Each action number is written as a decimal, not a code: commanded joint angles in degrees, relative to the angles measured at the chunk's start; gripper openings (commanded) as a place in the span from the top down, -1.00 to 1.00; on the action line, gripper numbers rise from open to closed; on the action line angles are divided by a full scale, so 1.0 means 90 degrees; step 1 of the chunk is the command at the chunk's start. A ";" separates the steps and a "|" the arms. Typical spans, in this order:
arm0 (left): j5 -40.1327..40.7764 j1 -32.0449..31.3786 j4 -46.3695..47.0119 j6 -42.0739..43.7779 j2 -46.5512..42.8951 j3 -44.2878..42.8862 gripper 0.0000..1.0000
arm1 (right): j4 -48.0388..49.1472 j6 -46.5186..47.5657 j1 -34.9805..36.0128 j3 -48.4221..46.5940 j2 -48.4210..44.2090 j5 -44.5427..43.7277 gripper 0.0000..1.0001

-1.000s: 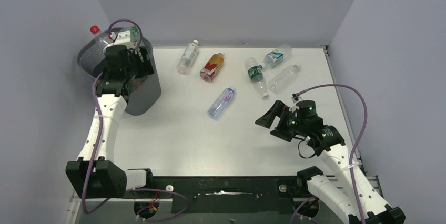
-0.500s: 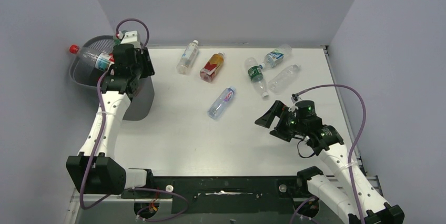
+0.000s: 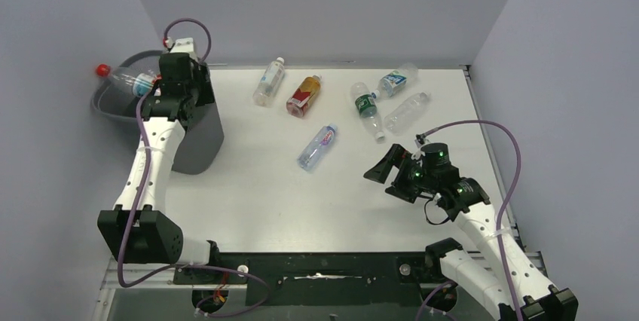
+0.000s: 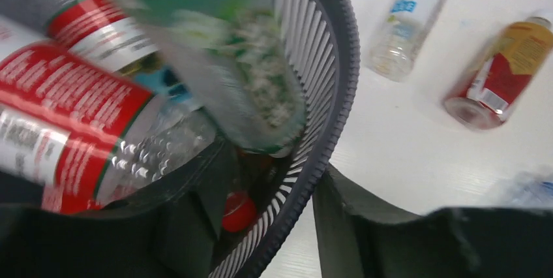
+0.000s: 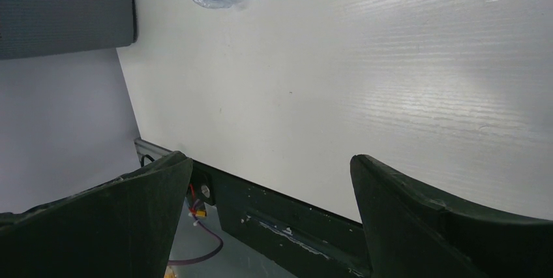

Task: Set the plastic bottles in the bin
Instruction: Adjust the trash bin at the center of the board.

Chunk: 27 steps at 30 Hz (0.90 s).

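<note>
The dark mesh bin (image 3: pixel 197 139) stands at the table's left and leans left. It holds several bottles. My left gripper (image 3: pixel 160 89) is over its top. In the left wrist view the gripper (image 4: pixel 264 226) is closing its jaws on the bin's rim (image 4: pixel 339 95). A red-labelled clear bottle (image 4: pixel 65 128) lies by the left finger, and a blurred green bottle (image 4: pixel 241 62) is above the opening. A red-capped bottle (image 3: pixel 117 77) sticks out left over the rim. My right gripper (image 3: pixel 386 174) is open and empty above the table, as its wrist view (image 5: pixel 270 193) shows.
Several bottles lie on the table: a clear one (image 3: pixel 269 81), an amber one (image 3: pixel 304 96), a blue-labelled one (image 3: pixel 317 146), a green-labelled one (image 3: pixel 367 109), and two more (image 3: pixel 397 80) (image 3: pixel 407 112) at the back right. Grey walls enclose the table.
My left gripper barely moved over the bin. The bin's top leaned left. The red-capped bottle swung from slanting up and left to lying pointed left. The right arm barely moved.
</note>
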State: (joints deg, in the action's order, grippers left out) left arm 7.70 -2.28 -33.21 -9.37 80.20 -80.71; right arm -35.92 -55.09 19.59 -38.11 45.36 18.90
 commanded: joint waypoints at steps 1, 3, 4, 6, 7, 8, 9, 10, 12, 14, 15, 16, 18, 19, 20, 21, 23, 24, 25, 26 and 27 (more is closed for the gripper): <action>-0.0305 0.0123 -0.0162 -0.0035 0.0022 -0.0487 0.48 | 0.0401 0.0008 0.0037 0.0006 0.0116 0.0144 -0.96; -0.0314 0.0150 -0.0208 -0.0034 0.0051 -0.0554 0.63 | 0.0433 0.0017 0.0031 -0.0002 0.0162 0.0154 -0.96; -0.0335 0.0160 -0.0215 -0.0043 0.0065 -0.0583 0.69 | 0.0448 0.0018 0.0036 -0.0004 0.0172 0.0156 -0.96; -0.0399 0.0185 -0.0209 -0.0067 0.0100 -0.0675 0.76 | 0.0473 0.0017 0.0050 -0.0004 0.0202 0.0162 -0.96; -0.0440 0.0185 -0.0227 -0.0080 0.0136 -0.0751 0.78 | 0.0473 0.0018 0.0051 -0.0004 0.0217 0.0166 -0.96; -0.0488 0.0185 -0.0249 -0.0098 0.0192 -0.0842 0.79 | 0.0475 0.0023 0.0051 -0.0005 0.0225 0.0164 -0.96; -0.0520 0.0185 -0.0269 -0.0120 0.0222 -0.0914 0.80 | 0.0483 0.0018 0.0050 -0.0004 0.0223 0.0165 -0.96; -0.0552 0.0181 -0.0270 -0.0154 0.0274 -0.0985 0.80 | 0.0485 0.0018 0.0049 -0.0004 0.0227 0.0159 -0.96; -0.0661 0.0146 -0.0294 -0.0250 0.0336 -0.1062 0.80 | 0.0493 0.0013 0.0052 0.0005 0.0212 0.0149 -0.96; -0.0675 0.0020 -0.0302 -0.0341 0.0356 -0.1038 0.81 | 0.0488 0.0006 0.0057 0.0024 0.0191 0.0149 -0.96; -0.0627 -0.0073 -0.0291 -0.0375 0.0333 -0.0980 0.81 | 0.0486 -0.0006 0.0058 0.0034 0.0178 0.0147 -0.96; -0.0566 -0.0179 -0.0279 -0.0433 0.0295 -0.0925 0.82 | 0.0486 -0.0011 0.0068 0.0040 0.0166 0.0144 -0.96; -0.0537 -0.0347 -0.0238 -0.0571 0.0213 -0.0752 0.82 | 0.0482 -0.0012 0.0065 0.0045 0.0148 0.0138 -0.96; -0.0526 -0.0440 -0.0224 -0.0694 0.0168 -0.0655 0.82 | 0.0469 -0.0012 0.0065 0.0045 0.0143 0.0132 -0.96; -0.0503 -0.0536 -0.0224 -0.0778 0.0136 -0.0587 0.82 | 0.0475 -0.0012 0.0061 0.0046 0.0152 0.0136 -0.97; -0.0482 -0.0655 -0.0226 -0.0886 0.0106 -0.0534 0.82 | 0.0478 -0.0012 0.0062 0.0045 0.0167 0.0137 -0.97; -0.0336 -0.0899 -0.0235 -0.1054 0.0060 -0.0435 0.83 | 0.0479 0.0007 0.0065 0.0014 0.0201 0.0137 -0.96; -0.0254 -0.1018 -0.0236 -0.1140 0.0038 -0.0400 0.83 | 0.0476 0.0028 0.0061 -0.0010 0.0222 0.0116 -0.96; -0.0178 -0.1121 -0.0226 -0.1218 0.0018 -0.0349 0.83 | 0.0466 0.0062 0.0067 -0.0051 0.0252 0.0096 -0.96; -0.0115 -0.1259 -0.0220 -0.1299 -0.0011 -0.0297 0.82 | 0.0444 0.0116 0.0061 -0.0110 0.0287 0.0039 -0.96; -0.0060 -0.1350 -0.0207 -0.1366 -0.0035 -0.0255 0.81 | 0.0413 0.0170 0.0063 -0.0191 0.0329 -0.0010 -0.96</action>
State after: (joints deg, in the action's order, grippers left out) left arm 11.94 -10.57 -34.41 -11.22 81.80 -84.73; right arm -34.13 -54.94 19.66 -37.58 47.55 19.16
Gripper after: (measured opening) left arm 0.419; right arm 0.982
